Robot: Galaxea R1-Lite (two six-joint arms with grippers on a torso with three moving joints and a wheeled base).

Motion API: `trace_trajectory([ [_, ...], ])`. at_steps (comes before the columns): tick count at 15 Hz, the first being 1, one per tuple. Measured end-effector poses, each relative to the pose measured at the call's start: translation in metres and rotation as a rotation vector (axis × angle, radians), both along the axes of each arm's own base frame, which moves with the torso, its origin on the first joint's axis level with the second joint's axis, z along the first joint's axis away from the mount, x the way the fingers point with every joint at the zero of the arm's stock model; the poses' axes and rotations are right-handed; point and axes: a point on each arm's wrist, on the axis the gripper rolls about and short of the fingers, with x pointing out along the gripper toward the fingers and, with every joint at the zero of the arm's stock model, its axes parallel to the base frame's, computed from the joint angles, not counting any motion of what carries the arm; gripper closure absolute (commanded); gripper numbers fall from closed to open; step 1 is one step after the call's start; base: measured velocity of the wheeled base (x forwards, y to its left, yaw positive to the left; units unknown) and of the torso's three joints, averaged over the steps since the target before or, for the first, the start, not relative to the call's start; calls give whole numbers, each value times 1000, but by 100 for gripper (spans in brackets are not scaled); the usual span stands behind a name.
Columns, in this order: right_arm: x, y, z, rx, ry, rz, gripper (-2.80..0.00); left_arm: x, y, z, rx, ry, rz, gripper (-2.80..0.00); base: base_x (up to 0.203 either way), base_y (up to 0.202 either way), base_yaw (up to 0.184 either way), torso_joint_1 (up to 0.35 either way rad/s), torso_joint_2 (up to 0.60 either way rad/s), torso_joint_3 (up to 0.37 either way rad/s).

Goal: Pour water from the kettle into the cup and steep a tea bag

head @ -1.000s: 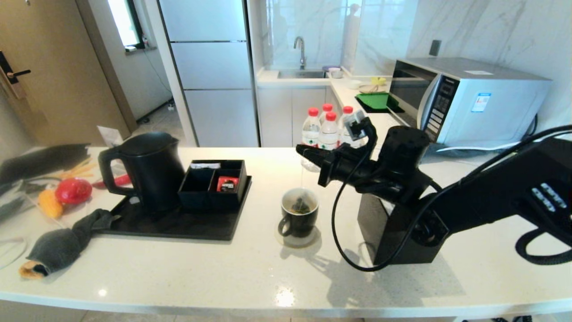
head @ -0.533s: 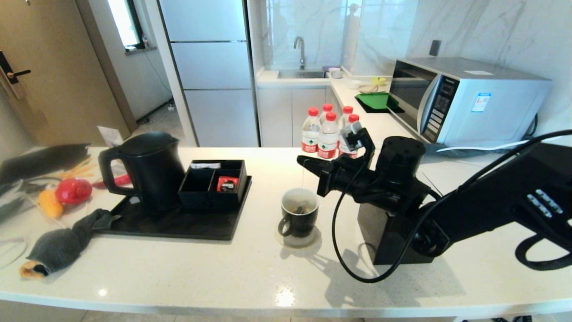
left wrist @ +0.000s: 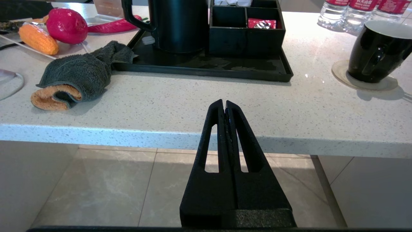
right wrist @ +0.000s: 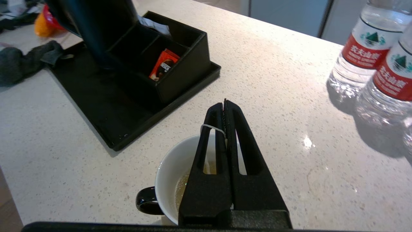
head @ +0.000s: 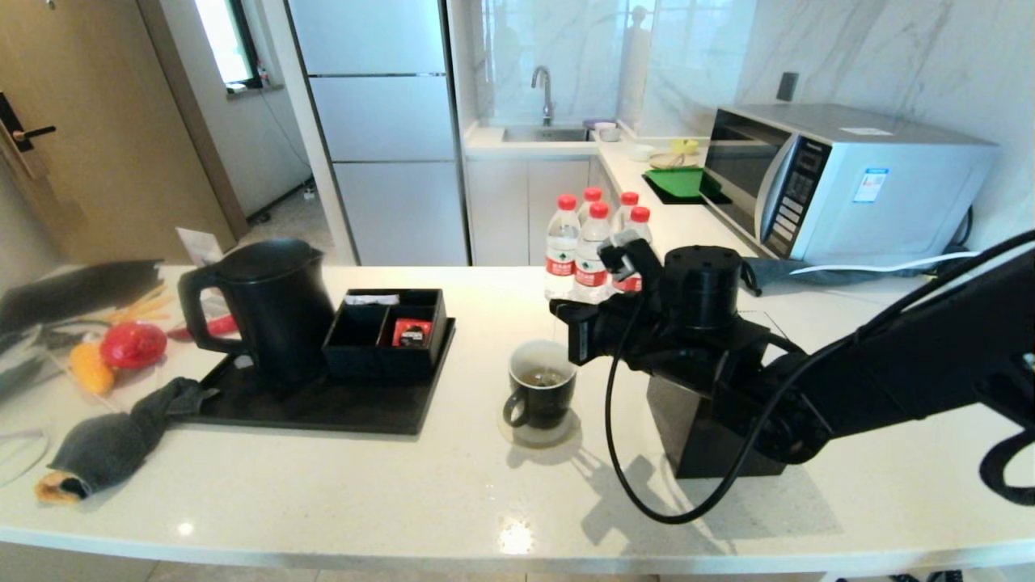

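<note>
The right claw (head: 559, 310) hangs just above the far rim of the cup (head: 541, 394), its fingers pressed tight together and pinching the thin white string (right wrist: 212, 127) of the tea bag (head: 542, 377). In the right wrist view the string loops over one finger near the tip. Straight below the claw, the bag lies sunk in the pale yellowish water (right wrist: 183, 185) inside the cup's white interior. The cup stands upright on a round coaster (head: 539, 433) on the surface (head: 404, 493), its loop handle turned toward the robot's left.

Behind the claw, near it, stand several bottles (head: 594, 239) with red caps. A black box (head: 711, 420) sits under the right arm, beside the cup.

Well to the left of the claw, a black tray (head: 323, 404) carries a compartment box (head: 386, 334) holding a red packet (head: 411, 332), and beside that box the kettle (head: 263, 307) stands upright, lid on, handle pointing away from the claw. Farther left lie a grey towel (head: 113, 440), a red fruit (head: 132, 344) and a corn cob (head: 90, 368).

The left claw (left wrist: 224, 106) hangs parked higher than the surface, just beyond its near edge, fingers closed together and holding nothing.
</note>
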Motion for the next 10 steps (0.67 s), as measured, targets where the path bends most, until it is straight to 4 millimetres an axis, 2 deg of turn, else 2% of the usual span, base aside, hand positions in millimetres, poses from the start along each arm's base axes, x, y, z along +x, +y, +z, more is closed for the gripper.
trace_trajectory([
  [5,-18,24,4,-25,22,-54,0,0,0,0,0,0,0,0,0,0,0,0,0,0],
  [10,-31,32,-10,-62,58,-21,0,0,0,0,-1,0,0,0,0,0,0,0,0,0],
])
